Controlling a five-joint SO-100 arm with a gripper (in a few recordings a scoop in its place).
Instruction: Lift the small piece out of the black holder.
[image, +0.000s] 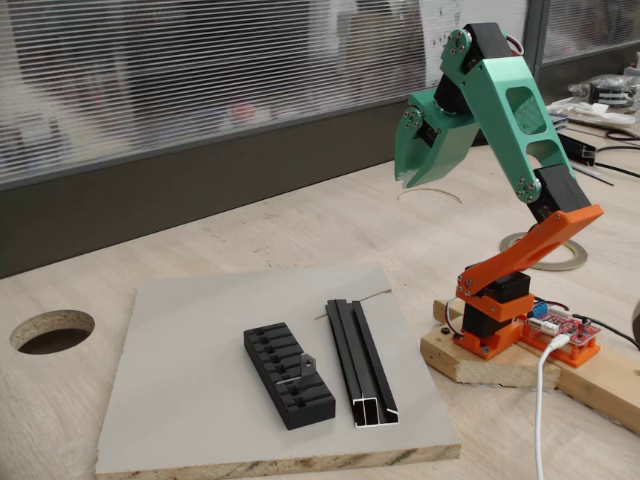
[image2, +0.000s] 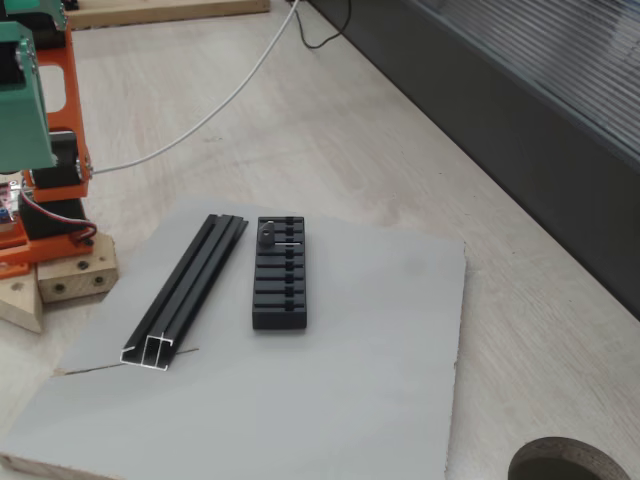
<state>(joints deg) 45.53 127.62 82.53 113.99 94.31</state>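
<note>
One holder (image: 288, 375); one rail (image: 361, 362); one piece (image: 303, 370)

My pincer (image: 412, 170) hangs high, well apart from the black holder (image: 288, 375), small piece (image: 303, 370) in its slot.

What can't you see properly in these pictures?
- The small piece in the black holder: too tiny in both fixed views to make out its shape or how deep it sits.
- The tool: seen side-on in a fixed view, so I cannot tell if it is open or shut.
- The arm: cut off by the top and left edges in a fixed view.
- The long black rail: its channel insides are too dark.
</note>
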